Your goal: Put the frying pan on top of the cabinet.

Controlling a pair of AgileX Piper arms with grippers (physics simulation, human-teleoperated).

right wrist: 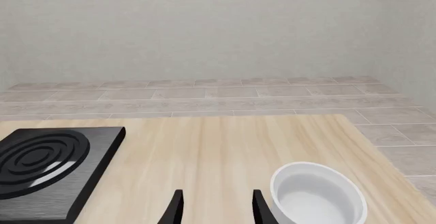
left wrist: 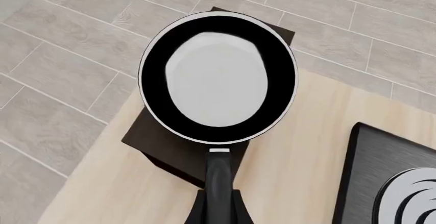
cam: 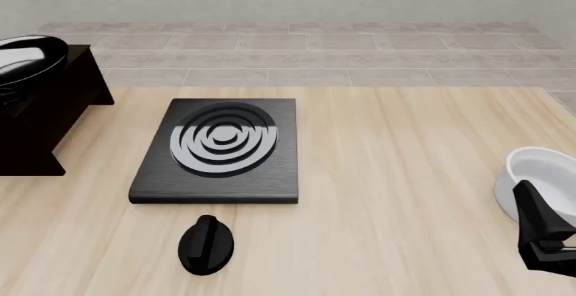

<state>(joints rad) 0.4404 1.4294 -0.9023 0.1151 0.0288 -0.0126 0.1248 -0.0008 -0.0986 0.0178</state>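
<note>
Frying pan (left wrist: 218,76) is over the cabinet (left wrist: 170,152), seen from above in the left wrist view; whether its base touches the flat top cannot be told. Left gripper (left wrist: 219,209) is clamped on the pan's black handle, one finger to each side. In the front view the pan (cam: 27,56) shows at the far left edge, above the dark cabinet (cam: 54,117), which stands at the table's left side. Stove plate (cam: 220,149) with concentric rings lies just right of the cabinet on the wooden table (cam: 405,174); black knob (cam: 206,245) sits near its front edge, apart from it. Right gripper (right wrist: 216,207) hangs over bare table beside the white bowl (right wrist: 319,194), fingers parted, holding nothing.
</note>
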